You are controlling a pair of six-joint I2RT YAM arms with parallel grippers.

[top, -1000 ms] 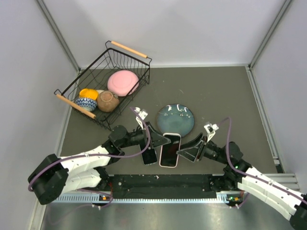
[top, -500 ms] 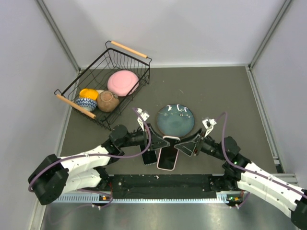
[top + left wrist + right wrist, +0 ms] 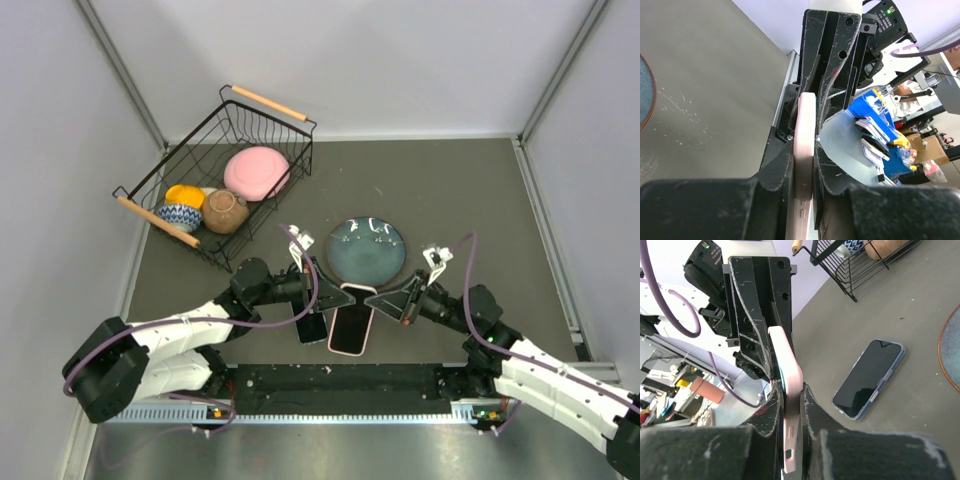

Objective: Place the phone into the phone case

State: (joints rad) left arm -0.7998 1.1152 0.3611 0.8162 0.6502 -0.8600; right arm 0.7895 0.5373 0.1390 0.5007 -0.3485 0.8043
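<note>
Table [image 3: 470,200] is carrying a wire basket [image 3: 306,150] of crockery at the far-left corner and a blue plate [image 3: 366,250] near the middle; neither is playing a part

Both arms are reaching in from the near edge and meeting between the plate and that edge. Left gripper [image 3: 804,172] is pinching the pink phone case [image 3: 350,322] by one end, fingers pressed onto its two faces. Right gripper [image 3: 790,410] is pinching the same end from the opposite side, also clamped on the case. The case is hanging above the table

Another phone is lying flat, screen up, just beside the case on its left, close to the near edge and partly under the left arm

Progress, as judged: the case is being secured. A phone is already sitting in it, black screen showing

Against a second ago: the right gripper is standing further in, moved from the case's right side to its far end, tip to tip with the left one. The case is hanging slightly nearer the near edge. Other phone, plate and basket are sitting where they were
</note>
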